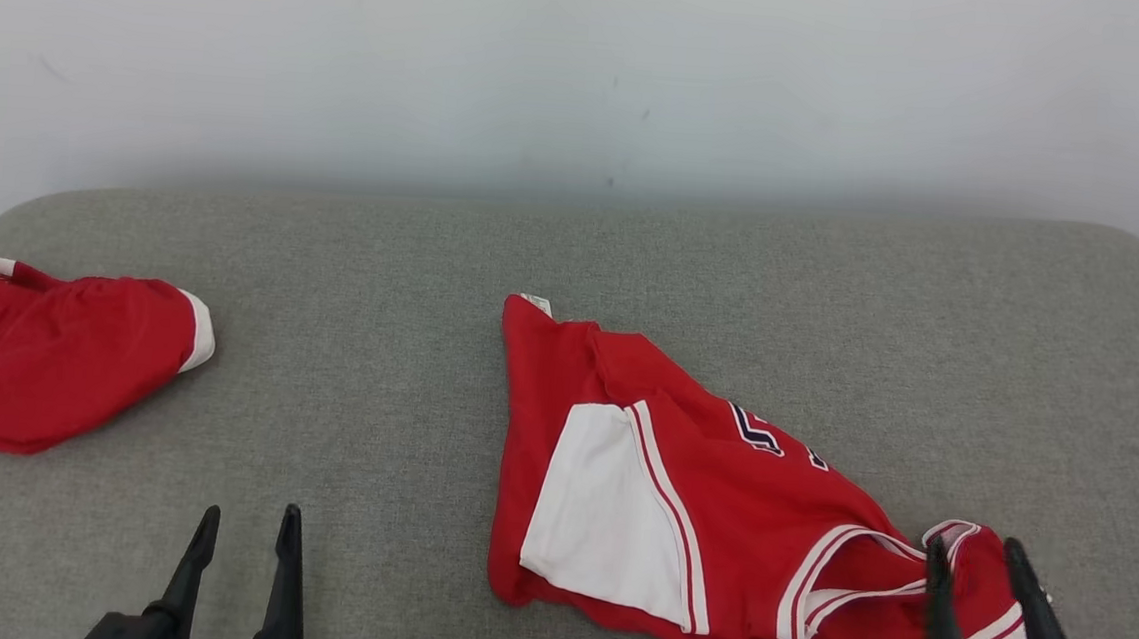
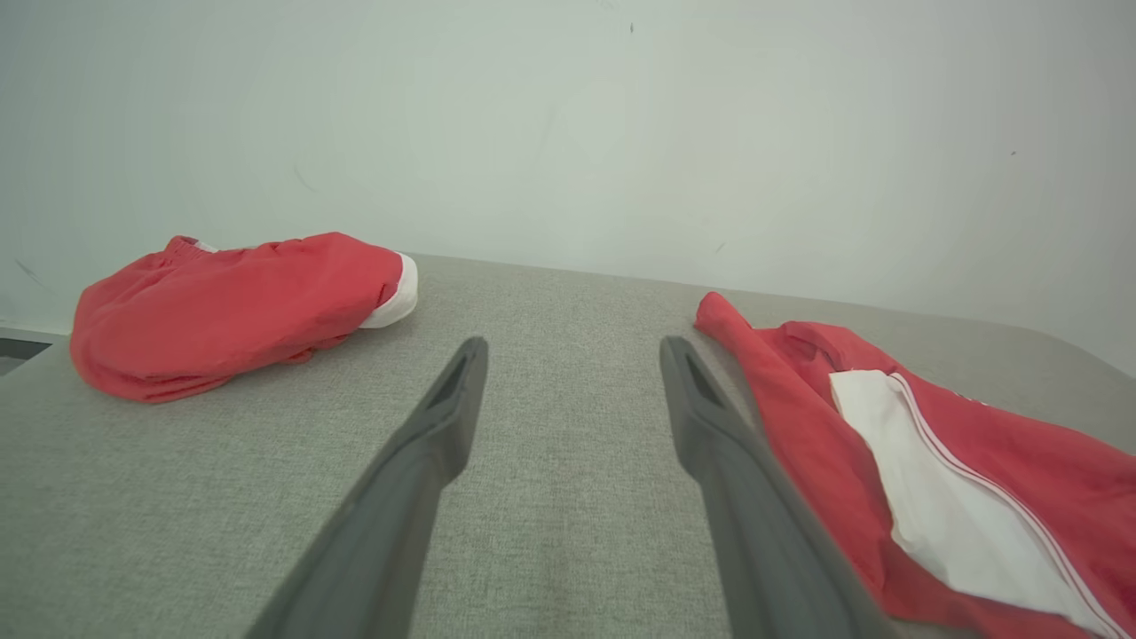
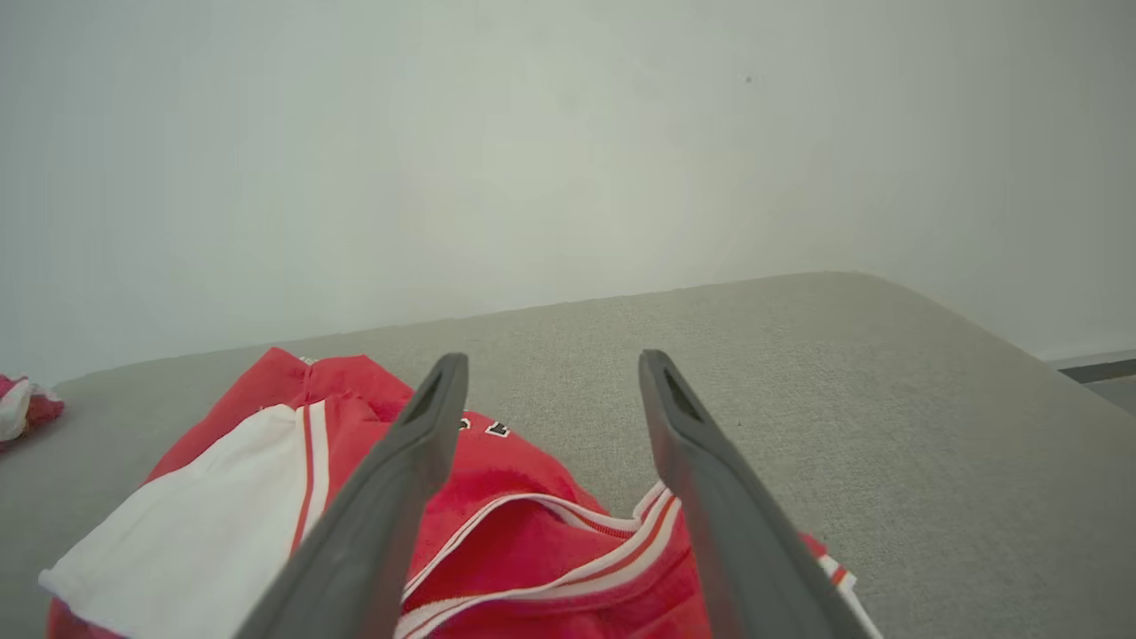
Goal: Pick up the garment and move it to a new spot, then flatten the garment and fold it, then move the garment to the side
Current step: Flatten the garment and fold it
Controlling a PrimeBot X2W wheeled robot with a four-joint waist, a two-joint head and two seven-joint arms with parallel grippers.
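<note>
White wall (image 1: 588,60) behind. Grey fabric counter (image 1: 384,246) across the full width. Red-and-white jersey (image 1: 718,490) crumpled right of centre on the counter, white side panel up. Bundled red shorts (image 1: 56,354) at the far left edge, well apart. Right gripper (image 1: 975,543) low over the jersey's striped armhole trim, pointing forward, jaws spread, pinching nothing. Left gripper (image 1: 250,510) over bare counter, pointing forward, jaws spread, empty.

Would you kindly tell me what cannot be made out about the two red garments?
- Jersey lettering: head view, folds hide most.
- Jersey's near edge: head view, cut by the bottom edge, behind the right tool.
- Bundled red garment: head view, left edge crops it; type unclear.
</note>
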